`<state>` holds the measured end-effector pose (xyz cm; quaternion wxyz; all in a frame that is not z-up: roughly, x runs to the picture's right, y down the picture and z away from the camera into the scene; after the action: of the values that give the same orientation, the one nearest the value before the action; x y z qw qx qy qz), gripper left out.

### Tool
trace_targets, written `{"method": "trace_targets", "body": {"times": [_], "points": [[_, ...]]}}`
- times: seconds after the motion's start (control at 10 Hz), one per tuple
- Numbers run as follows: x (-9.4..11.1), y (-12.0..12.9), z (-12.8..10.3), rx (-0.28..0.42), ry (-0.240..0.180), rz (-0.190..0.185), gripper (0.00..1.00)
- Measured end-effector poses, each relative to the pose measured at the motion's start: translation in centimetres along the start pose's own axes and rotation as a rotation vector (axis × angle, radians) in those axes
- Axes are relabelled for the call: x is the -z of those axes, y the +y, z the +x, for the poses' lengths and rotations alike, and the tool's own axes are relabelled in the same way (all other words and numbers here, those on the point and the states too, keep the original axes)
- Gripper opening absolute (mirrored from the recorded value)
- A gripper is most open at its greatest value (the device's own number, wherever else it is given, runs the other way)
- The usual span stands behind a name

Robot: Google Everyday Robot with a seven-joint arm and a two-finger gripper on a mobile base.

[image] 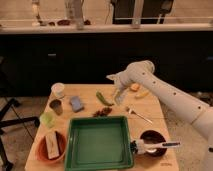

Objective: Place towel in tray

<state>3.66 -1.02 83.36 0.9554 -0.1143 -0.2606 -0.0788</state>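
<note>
The green tray [97,142] sits at the table's front middle with nothing in it. A pale grey-blue towel [120,100] shows just right of the green pepper, behind the tray. My gripper [119,93] slants down near the towel, at the end of the white arm that reaches in from the right. The gripper looks open. It does not touch the cloth.
A blue block [76,103], a white cup [58,90], a metal cup [55,106] and a pale green piece [46,119] stand at the left. An orange bowl [51,146] is front left. A fork [139,115] and a dark bowl [151,142] lie right of the tray.
</note>
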Motion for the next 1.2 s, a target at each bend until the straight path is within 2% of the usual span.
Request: {"method": "trace_targets", "body": {"times": [0.9, 1.2], "points": [[-0.1, 0.1, 0.1, 0.004, 0.000, -0.003, 0.80], [-0.9, 0.0, 1.1, -0.005, 0.021, -0.037, 0.80]]}}
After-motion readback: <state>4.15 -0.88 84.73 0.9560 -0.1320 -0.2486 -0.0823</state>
